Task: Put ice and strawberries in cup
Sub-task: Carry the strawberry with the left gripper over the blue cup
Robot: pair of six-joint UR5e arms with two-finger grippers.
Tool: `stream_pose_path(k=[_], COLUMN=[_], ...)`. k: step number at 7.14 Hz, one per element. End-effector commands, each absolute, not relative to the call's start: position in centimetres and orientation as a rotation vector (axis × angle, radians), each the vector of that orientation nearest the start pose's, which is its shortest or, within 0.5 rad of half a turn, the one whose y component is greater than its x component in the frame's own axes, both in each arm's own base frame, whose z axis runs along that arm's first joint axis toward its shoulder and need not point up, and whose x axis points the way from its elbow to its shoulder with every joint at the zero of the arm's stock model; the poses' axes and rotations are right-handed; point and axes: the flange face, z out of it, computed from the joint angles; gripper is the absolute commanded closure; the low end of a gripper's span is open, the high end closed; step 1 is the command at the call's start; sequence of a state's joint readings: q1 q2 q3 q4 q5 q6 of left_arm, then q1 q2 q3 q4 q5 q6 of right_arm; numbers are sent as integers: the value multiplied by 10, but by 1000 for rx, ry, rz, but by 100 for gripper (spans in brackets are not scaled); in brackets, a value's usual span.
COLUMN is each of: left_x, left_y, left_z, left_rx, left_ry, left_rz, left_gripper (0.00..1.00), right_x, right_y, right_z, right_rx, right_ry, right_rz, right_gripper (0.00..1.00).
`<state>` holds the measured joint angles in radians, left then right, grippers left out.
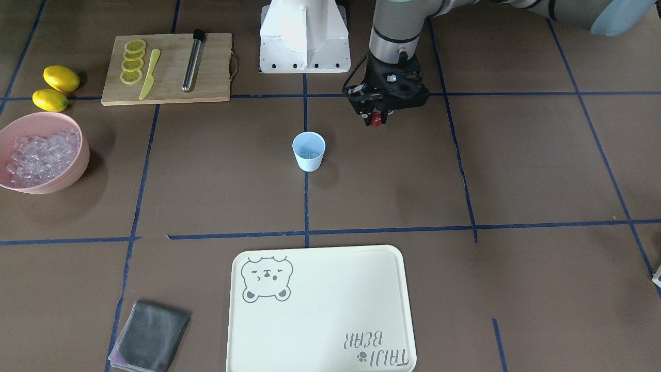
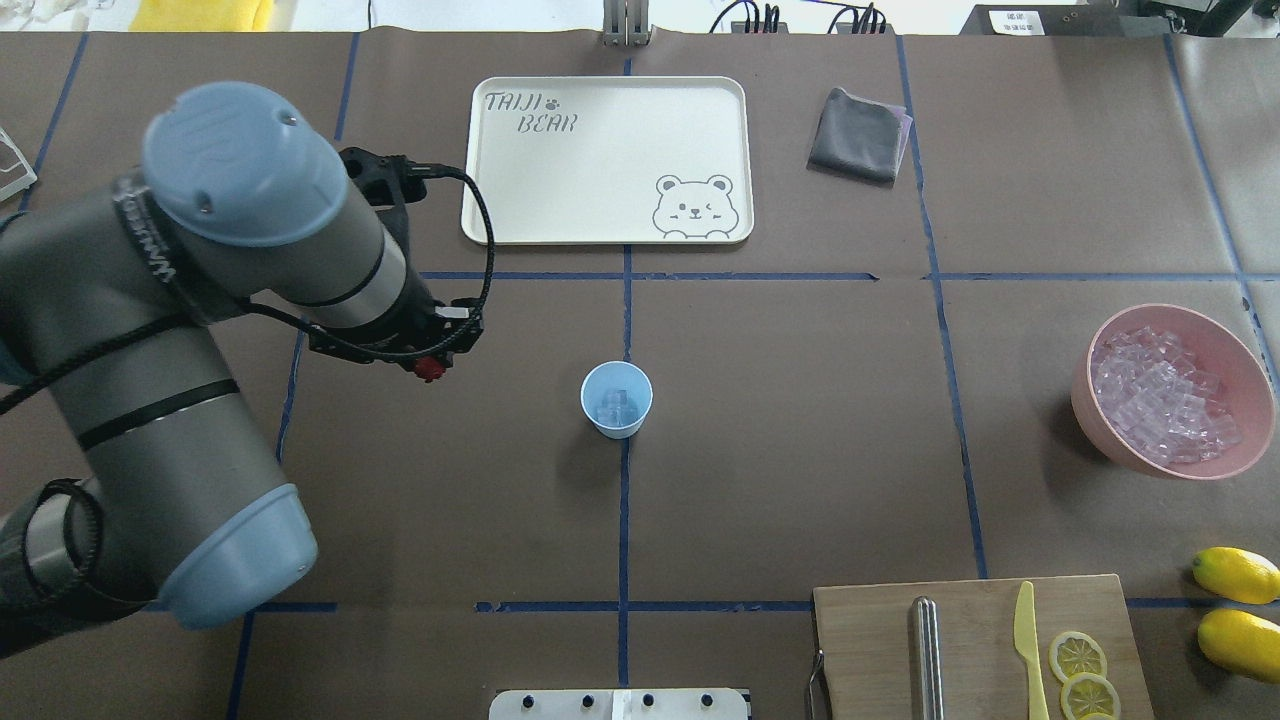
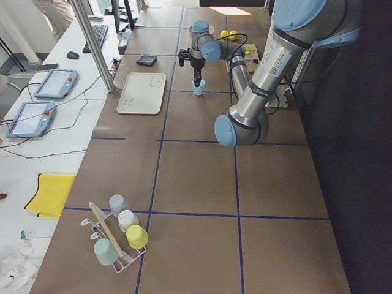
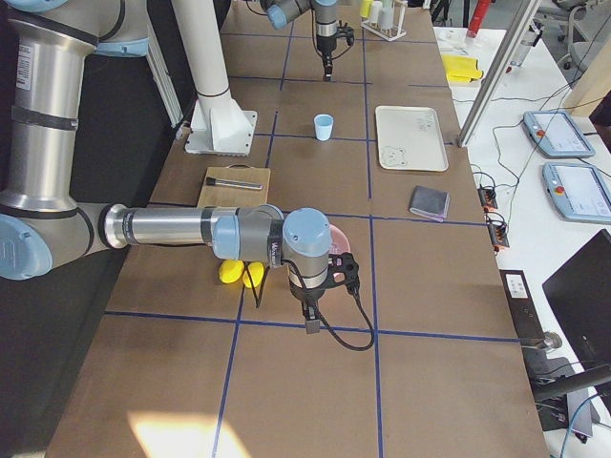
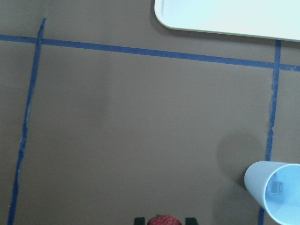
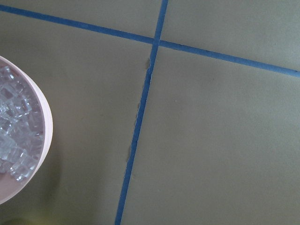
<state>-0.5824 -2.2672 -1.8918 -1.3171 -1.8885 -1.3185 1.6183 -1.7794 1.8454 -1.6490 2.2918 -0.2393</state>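
Note:
The light-blue cup (image 1: 309,151) stands upright at the table's middle, and a few clear ice cubes (image 2: 615,404) lie inside it. It also shows in the left wrist view (image 5: 276,199). My left gripper (image 1: 376,122) is shut on the dark-red strawberry (image 2: 430,369) and holds it above the table, beside the cup and apart from it. The strawberry's top shows in the left wrist view (image 5: 164,220). A heap of ice (image 2: 1160,395) fills the pink bowl (image 2: 1245,365). My right gripper (image 4: 313,322) hangs near that bowl; I cannot tell whether it is open.
A cream tray (image 2: 560,215) lies beyond the cup. A grey cloth (image 2: 856,135) lies beside it. A cutting board (image 1: 170,93) holds lemon slices, a yellow knife and a metal rod. Two lemons (image 1: 61,78) lie near the bowl. A rack of cups (image 3: 119,236) stands at the table's left end.

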Motion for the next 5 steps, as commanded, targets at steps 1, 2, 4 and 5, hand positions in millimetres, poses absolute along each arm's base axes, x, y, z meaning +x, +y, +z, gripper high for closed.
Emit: stream_pose_path(k=[1,2,4,5], left_x=[520,536,555,559], left_y=[-440,-440,-416,-412], left_z=[132,123,122,121], left_rx=[41,29,14,11], left_ry=[813,809,811,811], left_rz=[-227,-228,-202,-194], left_gripper=[100,100,97,87], right_x=[87,87,87,87], right_y=[-398,-398,-398,-398], right_z=[628,628,629,629], right_rx=[92,92,90,90], right_ry=[-716,-716,-716,-716], right_rz=[-179,-179,-178,-178], right_gripper=[0,0,0,0])
